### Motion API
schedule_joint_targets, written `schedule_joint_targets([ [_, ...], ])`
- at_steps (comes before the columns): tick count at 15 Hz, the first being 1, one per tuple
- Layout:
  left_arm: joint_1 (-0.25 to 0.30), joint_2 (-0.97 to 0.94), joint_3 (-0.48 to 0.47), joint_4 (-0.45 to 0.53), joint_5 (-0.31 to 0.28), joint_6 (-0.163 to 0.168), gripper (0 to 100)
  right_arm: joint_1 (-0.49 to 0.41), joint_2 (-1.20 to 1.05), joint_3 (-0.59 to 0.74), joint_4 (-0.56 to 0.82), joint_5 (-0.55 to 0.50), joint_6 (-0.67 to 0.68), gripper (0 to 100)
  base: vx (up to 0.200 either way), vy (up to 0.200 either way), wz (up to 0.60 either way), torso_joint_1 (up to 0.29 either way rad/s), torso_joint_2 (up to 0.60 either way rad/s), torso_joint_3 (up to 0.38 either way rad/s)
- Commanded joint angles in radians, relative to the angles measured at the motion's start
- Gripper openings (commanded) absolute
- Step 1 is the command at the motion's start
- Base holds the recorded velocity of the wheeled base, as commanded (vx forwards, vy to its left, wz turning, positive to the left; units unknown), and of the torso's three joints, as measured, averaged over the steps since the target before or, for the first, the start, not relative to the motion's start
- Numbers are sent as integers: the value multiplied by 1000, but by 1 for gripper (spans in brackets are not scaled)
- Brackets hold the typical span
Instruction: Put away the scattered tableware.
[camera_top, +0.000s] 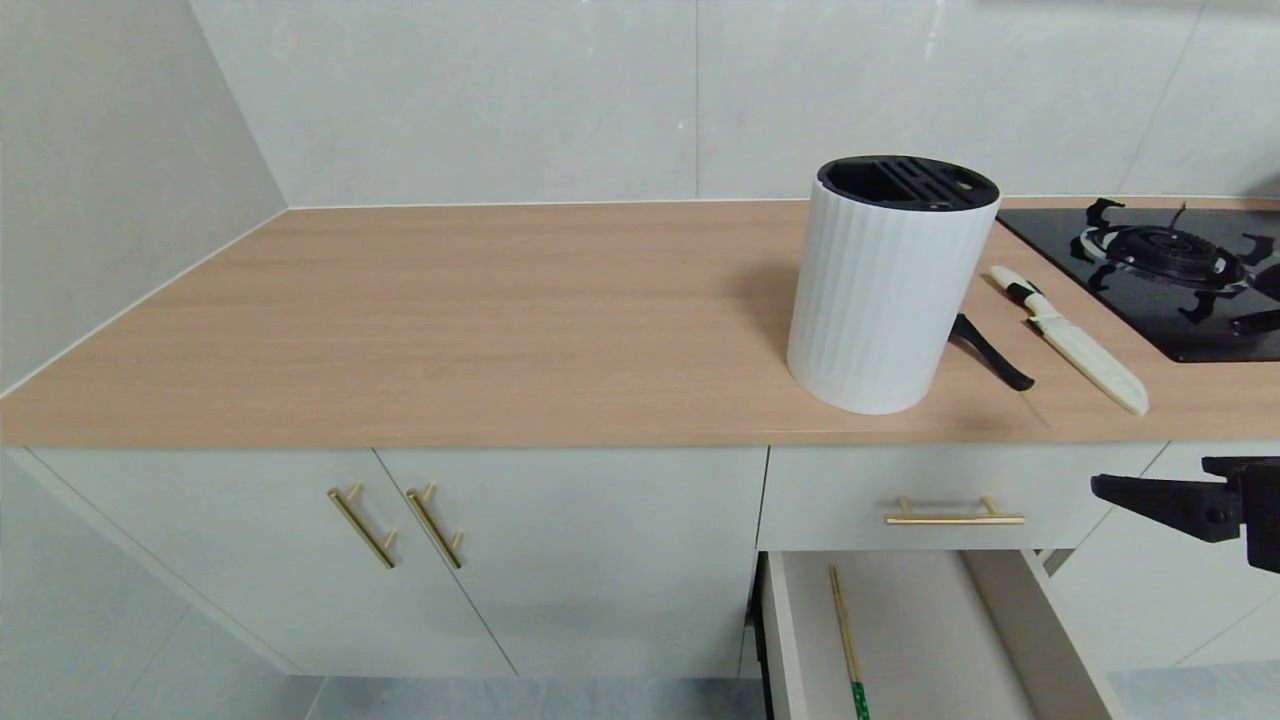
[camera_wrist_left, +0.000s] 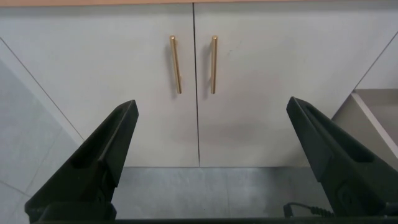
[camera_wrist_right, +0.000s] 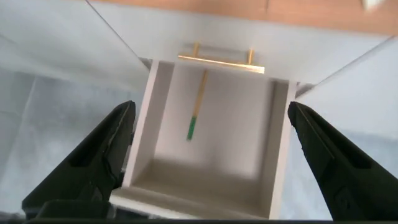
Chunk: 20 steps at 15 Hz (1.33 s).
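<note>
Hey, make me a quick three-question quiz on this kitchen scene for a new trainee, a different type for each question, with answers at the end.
1. True or false: the white knife lies on the countertop between the knife block and the gas stove.
2. What lies in the open drawer? A) a spoon B) chopsticks C) a plate
3. Fill in: the right gripper has its fingers ____.

Key: 1 true; 2 B; 3 open.

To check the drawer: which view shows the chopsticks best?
The right wrist view: it looks down into the open drawer, so the chopsticks show whole. The head view cuts them at its lower edge. The left wrist view faces the cabinet doors.
</note>
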Motion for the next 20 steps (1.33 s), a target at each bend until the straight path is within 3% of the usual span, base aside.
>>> schedule_joint_targets([
  [1, 1, 0, 0, 0, 0, 0, 100, -116, 178, -31, -173, 67, -78, 100, 0, 0, 0, 0, 0, 0],
  [4, 1, 0, 0, 0, 0, 0, 100, -195, 348, -148, -239, 209, -179, 100, 0, 0, 0, 0, 0, 0],
  [8, 1, 0, 0, 0, 0, 0, 100, -203, 525, -283, -339, 214, -228, 100, 0, 0, 0, 0, 0, 0],
  [20, 1, 0, 0, 0, 0, 0, 100, -215, 715, -294, -552, 235, -236, 100, 0, 0, 0, 0, 0, 0],
])
